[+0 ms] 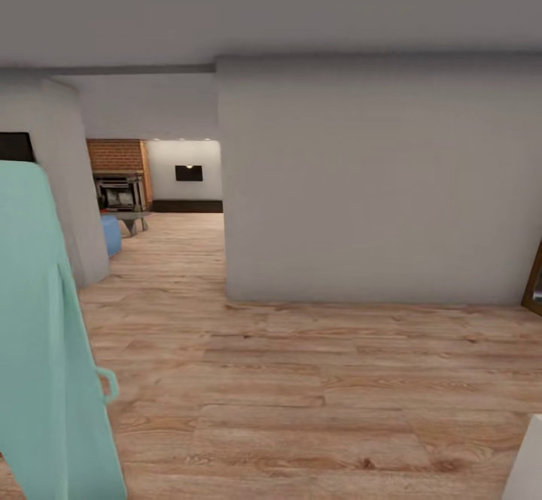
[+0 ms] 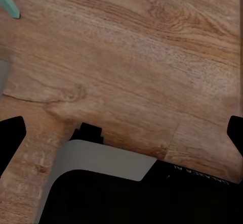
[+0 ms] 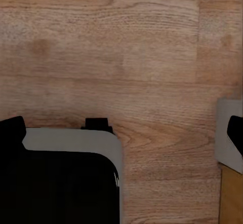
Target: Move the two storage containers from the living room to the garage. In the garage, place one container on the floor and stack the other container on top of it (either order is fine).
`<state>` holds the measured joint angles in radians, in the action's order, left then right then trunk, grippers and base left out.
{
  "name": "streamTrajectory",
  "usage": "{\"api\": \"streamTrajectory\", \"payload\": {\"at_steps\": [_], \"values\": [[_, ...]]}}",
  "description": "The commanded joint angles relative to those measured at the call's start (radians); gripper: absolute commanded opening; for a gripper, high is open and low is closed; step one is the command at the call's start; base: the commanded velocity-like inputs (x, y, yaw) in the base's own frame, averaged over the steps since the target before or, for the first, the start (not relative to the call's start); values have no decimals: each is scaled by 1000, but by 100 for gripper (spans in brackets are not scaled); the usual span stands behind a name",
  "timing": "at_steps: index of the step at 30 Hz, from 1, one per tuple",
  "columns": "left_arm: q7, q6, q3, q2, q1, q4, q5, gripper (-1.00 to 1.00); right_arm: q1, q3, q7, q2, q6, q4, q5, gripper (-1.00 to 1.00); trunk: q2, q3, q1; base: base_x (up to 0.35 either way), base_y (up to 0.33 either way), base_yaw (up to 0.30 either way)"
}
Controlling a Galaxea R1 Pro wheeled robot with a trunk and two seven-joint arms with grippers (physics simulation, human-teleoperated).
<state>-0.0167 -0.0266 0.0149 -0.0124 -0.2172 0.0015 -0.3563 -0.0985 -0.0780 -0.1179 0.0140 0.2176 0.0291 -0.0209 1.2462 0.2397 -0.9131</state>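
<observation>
With both jaws spread wide and empty above the wood-plank floor, and no storage container in view, the living room lies ahead; driving through risks clipping the grey wall corner beside the opening

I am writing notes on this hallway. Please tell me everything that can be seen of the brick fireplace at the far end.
The brick fireplace stands far off in the room beyond the passage, seen in the head view between the grey walls. Its upper part is red-brown brick; below sits a dark metal-looking firebox with a paler front, too small to show details. It stands upright against the white back wall, on the wood floor. A grey low table and something blue overlap its base; whether they touch it cannot be told.
</observation>
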Motion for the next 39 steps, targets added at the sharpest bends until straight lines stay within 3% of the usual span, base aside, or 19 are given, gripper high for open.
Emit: {"api": "streamTrajectory", "payload": {"at_steps": [1, 39], "values": [[-2, -3, 2, 0, -1, 1, -4, 100, -1, -8, -3, 0, 5, 3, -2, 100, 1, 1, -1, 323, 0, 0], [-2, -4, 2, 0, -1, 1, -4, 100, -2, -8, -3, 0, 5, 3, -2, 100, 1, 1, -1, 323, 0, 0]]}}
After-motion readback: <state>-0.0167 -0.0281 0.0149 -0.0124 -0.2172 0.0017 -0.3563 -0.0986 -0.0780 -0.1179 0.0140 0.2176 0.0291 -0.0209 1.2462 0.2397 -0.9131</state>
